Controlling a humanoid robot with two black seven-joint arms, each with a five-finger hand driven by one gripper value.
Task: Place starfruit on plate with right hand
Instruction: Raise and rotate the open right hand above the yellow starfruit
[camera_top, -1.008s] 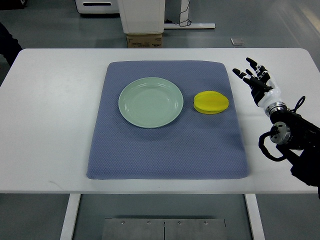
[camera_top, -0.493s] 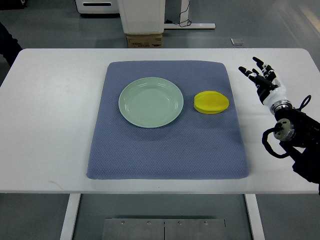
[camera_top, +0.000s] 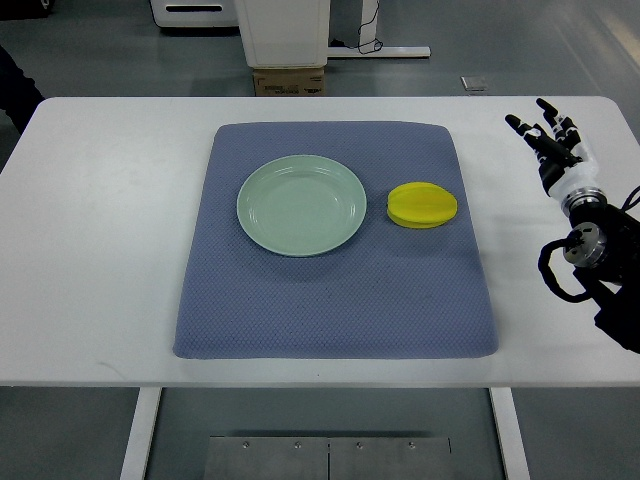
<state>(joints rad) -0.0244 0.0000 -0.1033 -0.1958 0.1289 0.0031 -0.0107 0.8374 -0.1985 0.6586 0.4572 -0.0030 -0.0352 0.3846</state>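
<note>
A white table fills the view, and a blue-grey mat is laid across its middle. On the mat, towards 11 o'clock from the mat's centre, a pale green plate is seen lying flat with nothing on it. Just beside the plate, at its 3 o'clock and apart from its rim, the yellow starfruit is found resting on the mat, close to the mat's right edge.

At about 2 o'clock from the starfruit, well apart from it and beyond the mat's edge, the right hand is held over the bare table top near the table's far right corner. Its fingers are spread apart and extended, pointing roughly towards 11 o'clock, and nothing is held in them. The forearm and its black cable loop are seen entering from the right edge at about 4 o'clock of the hand.

At 12 o'clock beyond the table, a cardboard box is seen on the floor.
</note>
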